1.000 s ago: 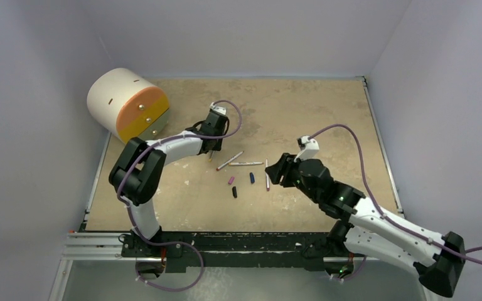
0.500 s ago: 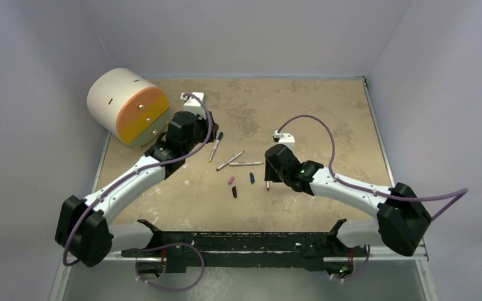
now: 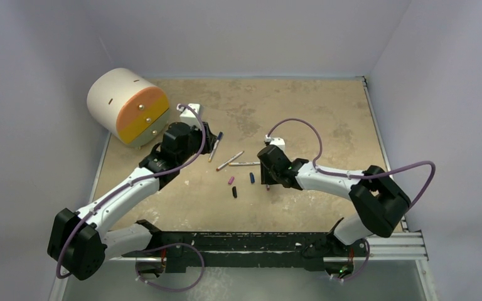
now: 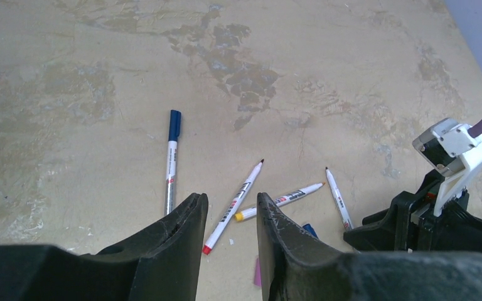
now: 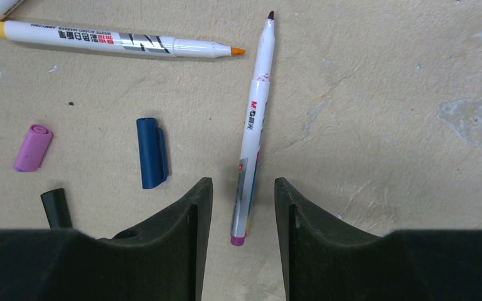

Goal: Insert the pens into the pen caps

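Four white pens lie mid-table. One wears a blue cap point(image 3: 215, 145) point(image 4: 172, 160). A red-ended pen point(image 3: 230, 160) point(image 4: 235, 204), a yellow-ended, orange-tipped pen point(image 3: 246, 163) point(image 5: 116, 39) and a purple-ended pen point(image 3: 267, 184) point(image 5: 251, 125) are uncapped. Loose pink cap point(image 3: 231, 180) point(image 5: 32, 147), blue cap point(image 3: 251, 178) point(image 5: 151, 152) and black cap point(image 3: 234, 192) point(image 5: 56, 207) lie just in front of them. My left gripper point(image 3: 208, 139) point(image 4: 230, 199) is open and empty, behind the red-ended pen. My right gripper point(image 3: 268, 177) point(image 5: 243, 183) is open, its jaws on either side of the purple-ended pen's rear end without touching it.
A large white drum with an orange and yellow face point(image 3: 127, 103) lies at the back left, close to my left arm. Grey walls ring the tan table point(image 3: 314, 106). In the left wrist view my right arm's wrist point(image 4: 439, 213) sits just right of the pens.
My right gripper moved down and now hangs over the purple-ended pen. My left arm changed posture, its gripper ending just left of the capped pen. Pens and caps have not moved.
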You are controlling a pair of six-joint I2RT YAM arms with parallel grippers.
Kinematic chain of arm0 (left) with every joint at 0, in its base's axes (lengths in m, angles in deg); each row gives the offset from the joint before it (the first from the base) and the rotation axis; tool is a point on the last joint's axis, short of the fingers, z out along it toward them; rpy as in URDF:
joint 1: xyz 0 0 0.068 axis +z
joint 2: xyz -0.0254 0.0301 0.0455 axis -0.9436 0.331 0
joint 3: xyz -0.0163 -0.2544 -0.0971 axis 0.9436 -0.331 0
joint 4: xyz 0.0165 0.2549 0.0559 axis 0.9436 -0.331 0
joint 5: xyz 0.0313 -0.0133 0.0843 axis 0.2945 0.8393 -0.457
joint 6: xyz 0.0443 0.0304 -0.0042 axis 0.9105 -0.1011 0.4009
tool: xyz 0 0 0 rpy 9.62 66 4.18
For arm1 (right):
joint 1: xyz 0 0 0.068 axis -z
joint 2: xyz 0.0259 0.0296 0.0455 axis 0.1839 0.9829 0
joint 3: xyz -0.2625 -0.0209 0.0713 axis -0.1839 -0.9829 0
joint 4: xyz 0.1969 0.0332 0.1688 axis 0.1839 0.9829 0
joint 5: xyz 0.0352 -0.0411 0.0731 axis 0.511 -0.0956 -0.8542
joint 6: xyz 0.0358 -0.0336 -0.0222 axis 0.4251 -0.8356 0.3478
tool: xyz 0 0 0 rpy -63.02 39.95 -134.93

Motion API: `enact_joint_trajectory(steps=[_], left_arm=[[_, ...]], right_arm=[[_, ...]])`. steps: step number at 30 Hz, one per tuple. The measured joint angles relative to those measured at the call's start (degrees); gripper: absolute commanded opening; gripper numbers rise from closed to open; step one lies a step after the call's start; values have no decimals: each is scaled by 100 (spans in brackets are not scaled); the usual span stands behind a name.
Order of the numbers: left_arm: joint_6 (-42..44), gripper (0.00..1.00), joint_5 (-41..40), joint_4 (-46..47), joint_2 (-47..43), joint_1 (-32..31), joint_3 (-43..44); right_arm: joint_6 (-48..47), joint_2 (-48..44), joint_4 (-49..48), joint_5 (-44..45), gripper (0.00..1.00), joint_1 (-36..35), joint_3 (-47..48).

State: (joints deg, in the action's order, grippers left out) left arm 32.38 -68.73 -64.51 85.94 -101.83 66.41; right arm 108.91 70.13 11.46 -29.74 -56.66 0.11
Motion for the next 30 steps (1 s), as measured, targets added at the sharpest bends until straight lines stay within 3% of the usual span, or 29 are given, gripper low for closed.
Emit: enact_joint_trajectory(steps=[22, 30], left_arm=[[-20, 34, 96, 26, -22, 0, -66], [-487, 35, 636, 424, -50, 2, -66]], right_arm=[[13, 293, -273, -101, 6, 0, -9], [13, -813, -192, 9, 0, 0, -138]])
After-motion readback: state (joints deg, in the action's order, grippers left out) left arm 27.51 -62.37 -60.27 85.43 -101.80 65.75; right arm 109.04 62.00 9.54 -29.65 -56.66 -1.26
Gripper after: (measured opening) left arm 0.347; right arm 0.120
